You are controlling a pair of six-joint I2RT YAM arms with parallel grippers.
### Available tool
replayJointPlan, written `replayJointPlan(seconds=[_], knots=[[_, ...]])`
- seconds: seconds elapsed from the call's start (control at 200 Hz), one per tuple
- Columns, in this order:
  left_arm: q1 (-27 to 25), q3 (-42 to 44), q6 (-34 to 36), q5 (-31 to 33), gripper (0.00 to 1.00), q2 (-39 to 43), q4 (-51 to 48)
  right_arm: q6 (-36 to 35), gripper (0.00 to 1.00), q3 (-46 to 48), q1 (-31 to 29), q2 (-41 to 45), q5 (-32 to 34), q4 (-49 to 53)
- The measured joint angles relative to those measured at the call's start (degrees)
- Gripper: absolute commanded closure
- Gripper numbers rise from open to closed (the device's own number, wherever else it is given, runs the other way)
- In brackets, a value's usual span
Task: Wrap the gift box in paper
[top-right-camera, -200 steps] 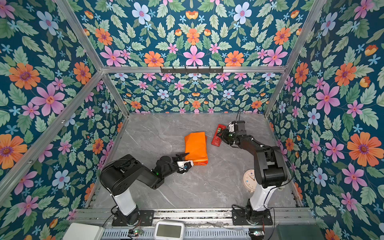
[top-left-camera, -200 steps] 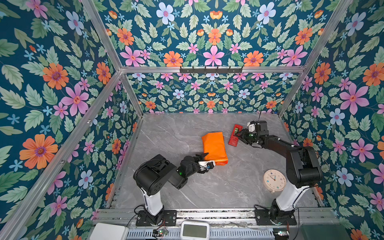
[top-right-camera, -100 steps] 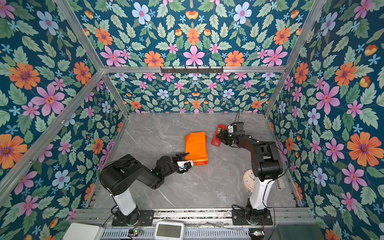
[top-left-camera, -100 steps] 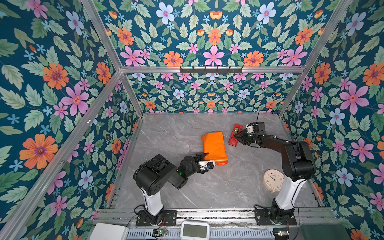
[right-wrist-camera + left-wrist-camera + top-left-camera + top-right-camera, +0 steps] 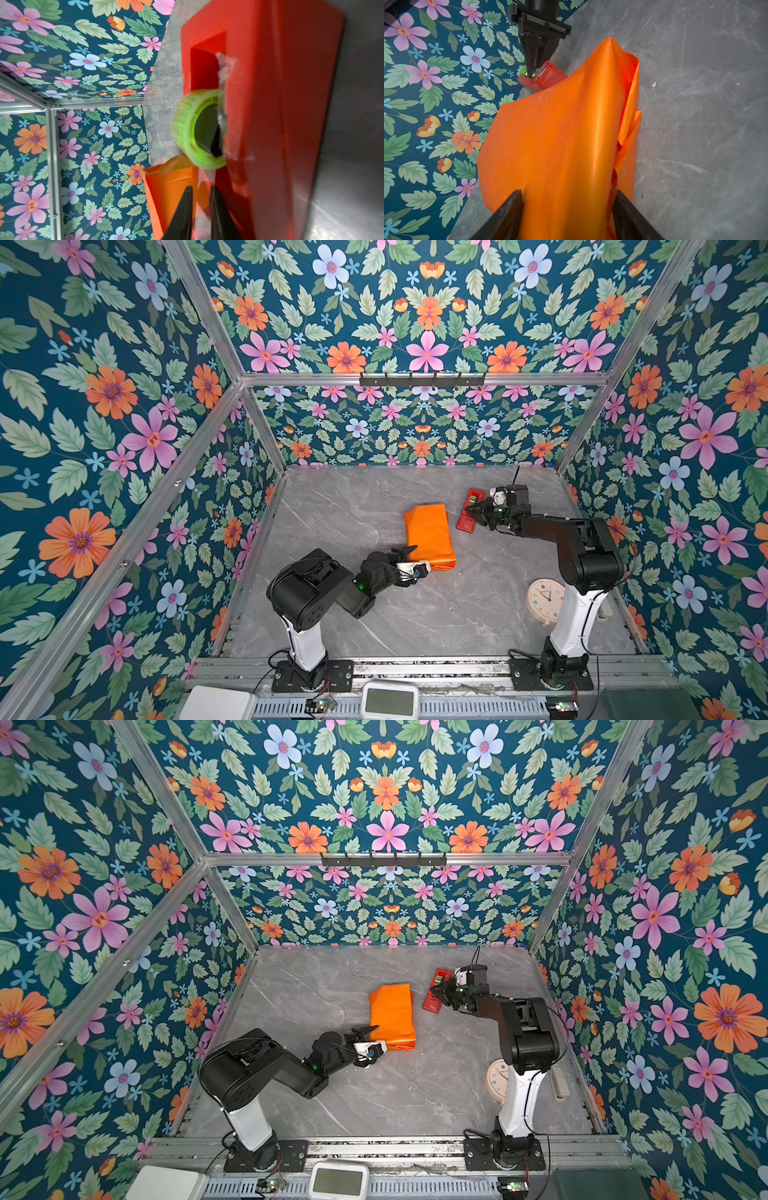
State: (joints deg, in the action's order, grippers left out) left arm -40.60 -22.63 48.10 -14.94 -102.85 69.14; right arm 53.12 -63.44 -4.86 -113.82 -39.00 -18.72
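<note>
Our right claw (image 5: 201, 188) has its jaws drawn almost together at the red tape dispenser (image 5: 280, 104). We cannot tell whether they pinch tape. A green roll (image 5: 185, 124) sits in the dispenser's recess. Our left claw (image 5: 568, 193) clasps the near end of the orange paper (image 5: 428, 533), folded in the middle of the table (image 5: 353, 510). The gift box is hidden from us. The right arm (image 5: 552, 526) stretches low, and the left arm (image 5: 328, 589) crouches bent.

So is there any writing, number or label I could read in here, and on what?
No text can be read anywhere.
clock: dial numbers too small to read.
white device with a screen: display blank.
red tape dispenser: no label shows.
paper: plain orange, unprinted.
</note>
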Motion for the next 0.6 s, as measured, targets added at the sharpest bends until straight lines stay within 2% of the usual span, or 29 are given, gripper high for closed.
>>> replayJointPlan(seconds=[0.12,0.6], knots=[[0.0,0.0,0.0,0.0,0.31,0.0,0.0,2.4,1.0,1.0,0.1,-0.1,0.0,-2.0],[0.0,0.0,0.0,0.0,0.31,0.0,0.0,12.9,1.0,2.3,0.7,1.9,-3.0,-8.4]])
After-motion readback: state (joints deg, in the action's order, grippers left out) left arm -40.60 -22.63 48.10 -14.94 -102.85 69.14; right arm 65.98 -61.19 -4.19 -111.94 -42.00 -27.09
